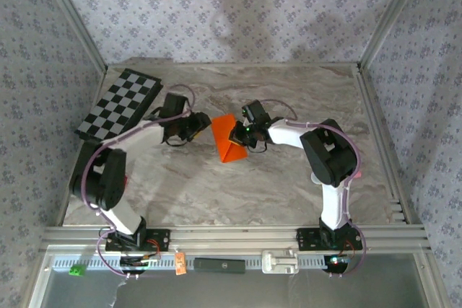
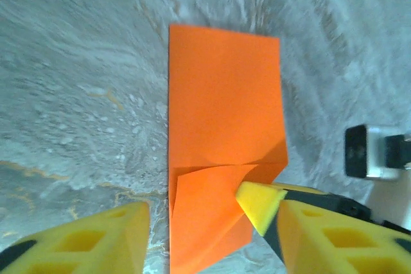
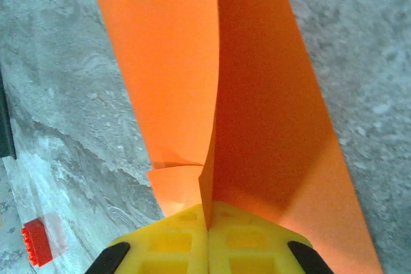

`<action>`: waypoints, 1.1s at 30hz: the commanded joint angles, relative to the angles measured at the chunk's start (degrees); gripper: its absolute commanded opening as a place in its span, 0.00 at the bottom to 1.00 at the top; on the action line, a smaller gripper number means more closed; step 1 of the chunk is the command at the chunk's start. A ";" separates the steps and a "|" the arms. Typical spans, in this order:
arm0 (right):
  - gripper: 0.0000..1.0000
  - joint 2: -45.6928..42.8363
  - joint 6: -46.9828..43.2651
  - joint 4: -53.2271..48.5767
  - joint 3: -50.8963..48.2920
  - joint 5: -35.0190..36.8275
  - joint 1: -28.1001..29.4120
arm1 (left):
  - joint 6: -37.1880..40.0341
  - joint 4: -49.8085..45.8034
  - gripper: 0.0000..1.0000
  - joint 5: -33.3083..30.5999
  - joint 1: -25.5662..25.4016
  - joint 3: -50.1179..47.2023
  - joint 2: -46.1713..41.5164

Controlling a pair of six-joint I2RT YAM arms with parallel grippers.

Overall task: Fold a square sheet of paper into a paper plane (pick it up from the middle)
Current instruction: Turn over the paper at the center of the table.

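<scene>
Two risks stand out: at the middle of the grey marble-patterned desk (image 1: pixel 289 185) the thin bright orange creased sheet of paper (image 1: pixel 225 138) lies with one flap raised. The right jaws are clamped on that flap's edge, and the left jaws stand apart beside the sheet. Nothing seems to pin it, so a pull may drag it or spring the crease.

The sheet of paper (image 2: pixel 225 107) (creased) looks matt, the table (image 2: pixel 77 94) smooth.

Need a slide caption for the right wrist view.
Right gripper shut on the creased orange sheet, one flap raised above the marble table.
</scene>
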 commanded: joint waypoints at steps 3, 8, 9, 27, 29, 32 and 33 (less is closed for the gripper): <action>0.07 -4.16 -5.12 2.83 4.74 -5.90 -1.84 | -1.48 5.02 0.71 6.52 4.11 -5.70 -7.41; 0.07 -5.12 -2.92 7.18 6.49 -12.79 -3.17 | -6.41 13.07 0.95 11.03 5.41 -10.05 -10.80; 0.07 -5.36 -1.91 8.95 6.34 -13.93 -3.41 | -8.27 16.31 0.97 12.03 5.40 -11.26 -11.27; 0.08 -6.80 10.68 27.59 3.17 -21.86 -4.56 | -18.14 37.16 0.94 19.18 0.01 -11.22 -7.47; 0.08 -6.82 10.26 27.07 2.90 -21.83 -4.73 | -18.03 37.23 0.90 18.62 -0.04 -11.32 -7.62; 0.08 -6.82 10.43 27.43 2.37 -21.99 -4.80 | -17.36 36.34 0.81 17.53 0.05 -11.55 -7.97; 0.08 -6.82 10.32 27.44 2.28 -22.04 -4.85 | -16.89 35.66 0.78 17.07 0.05 -11.50 -8.14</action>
